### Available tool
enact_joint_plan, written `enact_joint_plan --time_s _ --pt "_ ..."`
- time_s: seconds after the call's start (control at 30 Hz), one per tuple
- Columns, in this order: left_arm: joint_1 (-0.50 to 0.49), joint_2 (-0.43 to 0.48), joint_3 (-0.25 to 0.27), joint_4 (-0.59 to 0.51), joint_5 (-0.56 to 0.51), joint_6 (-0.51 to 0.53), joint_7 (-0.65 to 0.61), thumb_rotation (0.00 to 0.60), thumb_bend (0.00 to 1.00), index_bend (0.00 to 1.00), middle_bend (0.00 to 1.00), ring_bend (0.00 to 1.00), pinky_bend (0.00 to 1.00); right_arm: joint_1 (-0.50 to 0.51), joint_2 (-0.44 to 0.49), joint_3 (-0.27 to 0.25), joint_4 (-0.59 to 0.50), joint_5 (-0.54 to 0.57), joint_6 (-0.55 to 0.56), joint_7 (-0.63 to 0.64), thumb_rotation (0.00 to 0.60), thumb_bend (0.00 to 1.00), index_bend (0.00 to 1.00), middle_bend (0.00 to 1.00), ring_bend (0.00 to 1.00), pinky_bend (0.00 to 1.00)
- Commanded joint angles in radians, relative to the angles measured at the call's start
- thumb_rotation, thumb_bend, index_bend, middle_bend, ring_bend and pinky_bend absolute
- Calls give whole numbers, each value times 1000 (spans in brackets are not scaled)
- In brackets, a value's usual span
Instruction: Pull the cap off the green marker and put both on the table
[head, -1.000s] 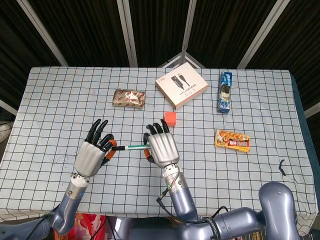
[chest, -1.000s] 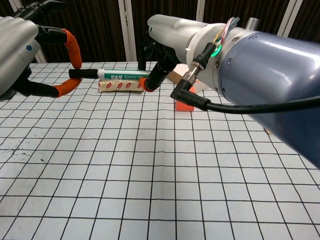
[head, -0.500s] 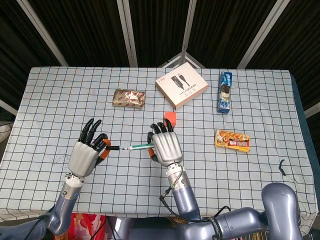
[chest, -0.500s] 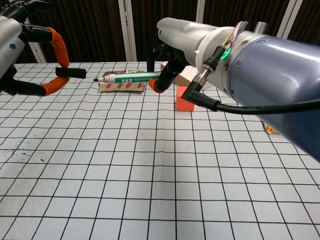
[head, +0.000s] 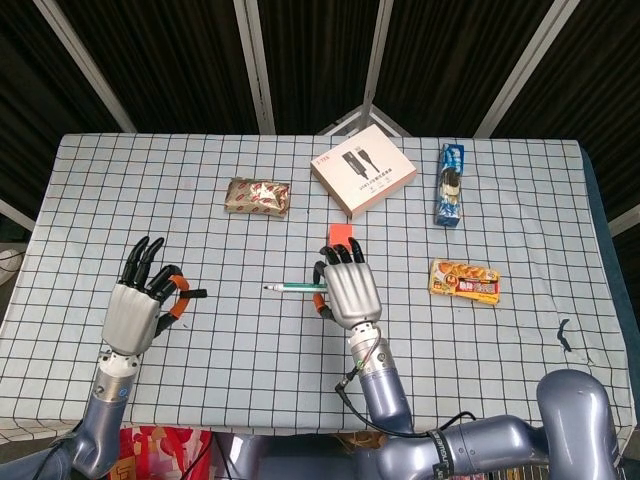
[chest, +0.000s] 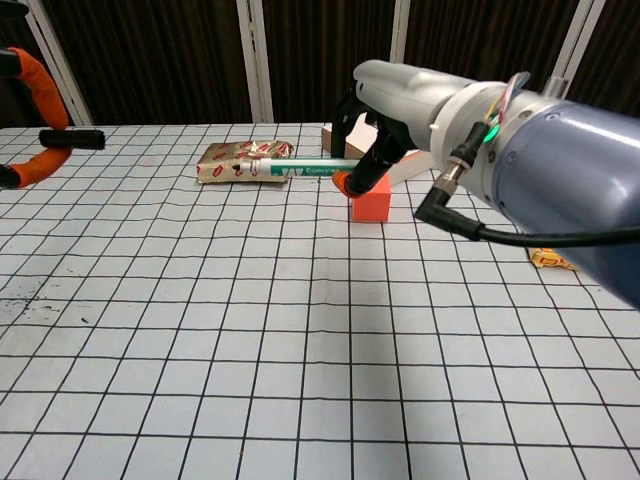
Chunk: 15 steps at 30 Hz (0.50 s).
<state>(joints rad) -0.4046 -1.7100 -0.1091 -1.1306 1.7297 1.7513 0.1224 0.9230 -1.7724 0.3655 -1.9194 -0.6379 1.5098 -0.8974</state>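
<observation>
Surface (head: 520, 330) is carrying the checked cloth and all the clutter; both arms are working above its near half.

Right hand (head: 347, 290) is hovering mid-surface, fingers (chest: 345, 183) wrapped around the rear of the green marker (head: 296, 288) — barrel roughly level, bare tip pointing toward the robot's left. Holding it by the tail end is keeping the tip clear of the cloth, presumably so no ink lands before set-down.

Left hand (head: 137, 303) is sitting well apart at the left edge, pinching the black cap (head: 192, 294) between thumb and one finger, the other fingers fanned upward. Wide gap between the hands reads as the pull being finished — cap is fully off.

Judgement: what's left is lowering both parts onto bare cloth and letting go.

Bystanders, largest first: white cable box (head: 363, 170) at the far middle, blue snack pack (head: 450, 185) to its right, foil-wrapped snack bar (head: 258, 196) to its left, orange-yellow snack packet (head: 464, 281) right of the right hand, red-orange cube (head: 342, 234) just behind that hand — watch it when the marker is going down.
</observation>
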Motion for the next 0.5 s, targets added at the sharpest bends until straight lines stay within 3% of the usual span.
enact_joint_plan --time_s 0.03,0.5 --pt "15 12 12 30 -19 -20 -18 600 451 644 484 96 95 -18 7 -23 16 -7 -13 18 600 586 806 245 171 58" --pt "22 -65 30 238 -100 -143 -157 600 449 604 459 96 95 -90 -15 -123 134 -29 -95 113 600 587 806 246 172 57"
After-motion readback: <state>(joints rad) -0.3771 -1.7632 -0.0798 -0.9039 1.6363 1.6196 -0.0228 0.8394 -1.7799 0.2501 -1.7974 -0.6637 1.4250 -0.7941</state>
